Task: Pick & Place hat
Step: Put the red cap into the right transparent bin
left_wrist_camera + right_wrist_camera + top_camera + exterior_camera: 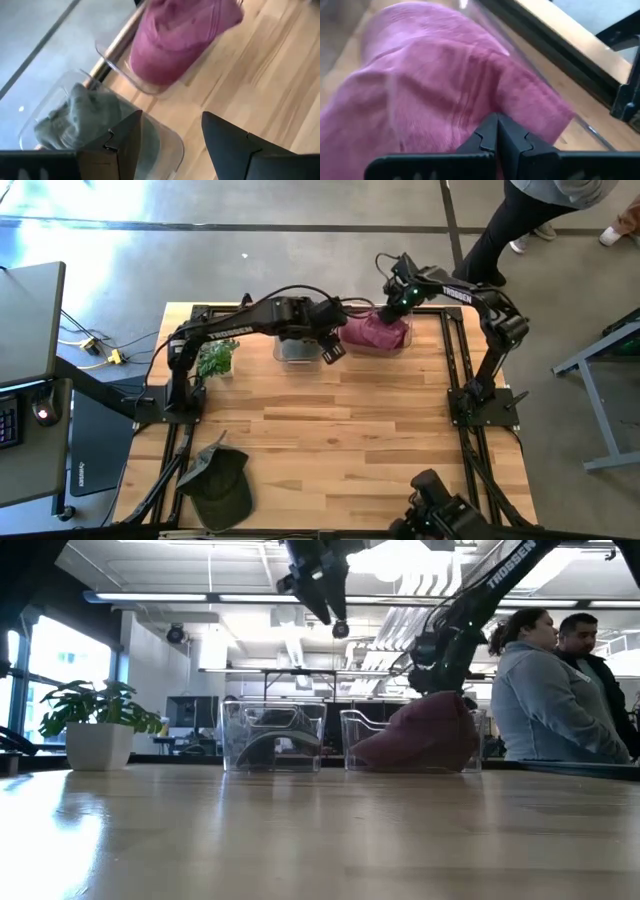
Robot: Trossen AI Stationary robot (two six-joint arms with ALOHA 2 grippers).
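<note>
A maroon hat (376, 332) (425, 735) sits in the right one of two clear bins (358, 730) at the table's far edge, bulging over its rim. My right gripper (393, 308) (497, 134) is shut at the hat's top. My left gripper (333, 350) (172, 145) hangs open, high above the table, by the left clear bin (296, 348), which holds a grey-green hat (75, 117). A dark green cap (218, 480) lies flat on the table's near left corner. My right gripper has its shut fingers (515, 142) on the cloth at the top of the maroon hat's crown (470, 100), coming from above and from the far right. The tips hide how much cloth is between them. The hat rests in the clear bin, not lifted.
A potted plant (215, 358) (97, 725) stands at the table's far left. Two people (545, 690) stand beyond the table's right far side. Bare wood fills the table's middle and near right (380, 440).
</note>
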